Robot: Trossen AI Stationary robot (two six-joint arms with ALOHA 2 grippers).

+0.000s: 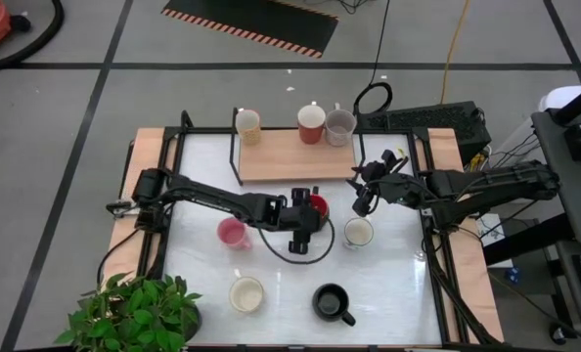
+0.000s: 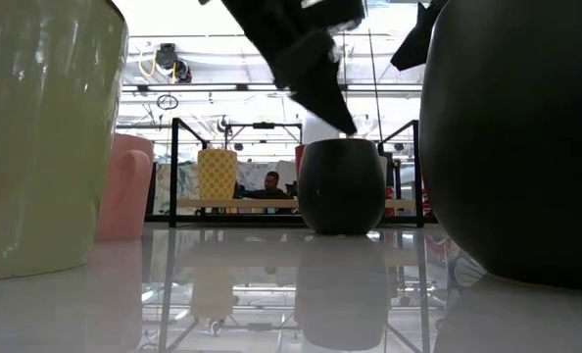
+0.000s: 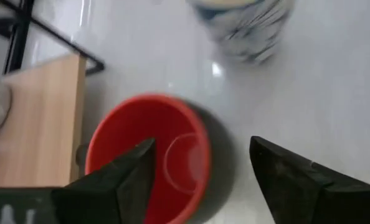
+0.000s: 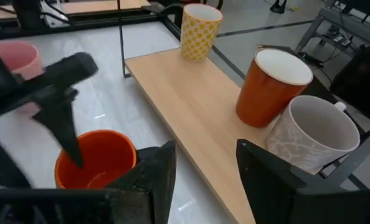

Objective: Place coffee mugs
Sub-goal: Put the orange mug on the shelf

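Eight coffee mugs (image 1: 358, 233), no legible writing

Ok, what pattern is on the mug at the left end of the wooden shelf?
White dots on yellow; the dotted mug shows best in the right wrist view.

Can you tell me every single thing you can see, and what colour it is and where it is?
yellow dotted mug: one, yellow, left end of the shelf
orange-red mug: one, on the shelf, beside the grey one
grey mug: one, pale grey, right end of the shelf
pink mug: one, table, left of middle
red-and-black mug: one, red inside, table middle
cream mugs: two, one right of middle, one at the front
black mug: one, table front
wooden shelf: one, light wood, table back
potted plant: one, green, front left corner
table: one, white
left gripper: open, one finger above the red-and-black mug
right gripper: open, beside the shelf
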